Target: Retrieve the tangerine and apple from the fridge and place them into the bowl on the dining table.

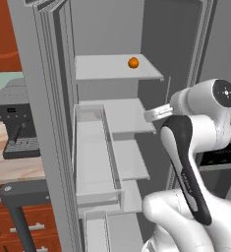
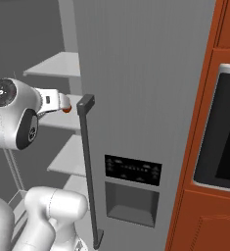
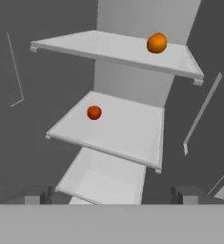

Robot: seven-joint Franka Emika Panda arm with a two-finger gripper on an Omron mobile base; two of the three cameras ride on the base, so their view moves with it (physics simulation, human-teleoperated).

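Inside the fridge (image 1: pixel 107 29), the tangerine (image 3: pixel 157 43) sits on the top shelf, up and right of the pincer (image 3: pixel 111 193), and the apple (image 3: pixel 94 112) lies on the shelf below, ahead and slightly left. Pincer jaws stand wide and empty; tangerine looks nearer.

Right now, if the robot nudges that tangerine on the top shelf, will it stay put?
Probably not. The tangerine looks like a smooth ball on a flat shelf with no visible lip, so it would likely roll. Its glossy skin may slip between hard fingers. It sits about midway between the shelf's front and back, toward the right side.
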